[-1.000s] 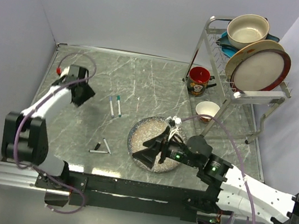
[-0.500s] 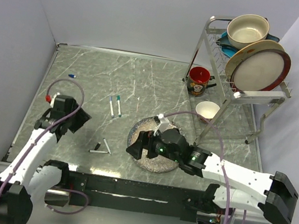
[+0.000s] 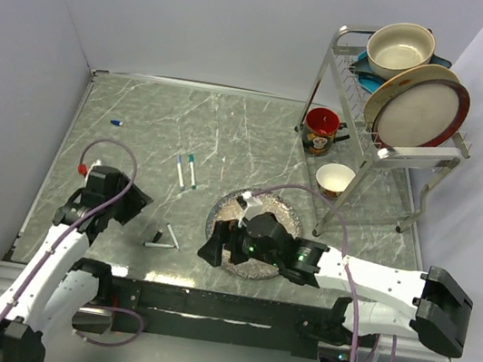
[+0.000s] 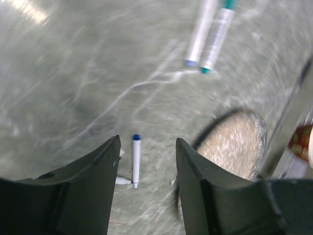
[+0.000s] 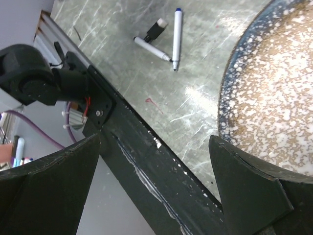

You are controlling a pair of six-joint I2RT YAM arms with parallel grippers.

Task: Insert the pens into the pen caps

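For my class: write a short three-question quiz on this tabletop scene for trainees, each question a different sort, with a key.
1. Seen from above, how many pens lie on the table? A two, B four, C seven.
2. True or false: the right gripper is shut on a pen.
3. In the left wrist view, what lies on the table between the left gripper's open jaws?
Key: 1 B. 2 False: its jaws stand wide open and empty, above the rim of the speckled plate. 3 A blue-tipped pen.
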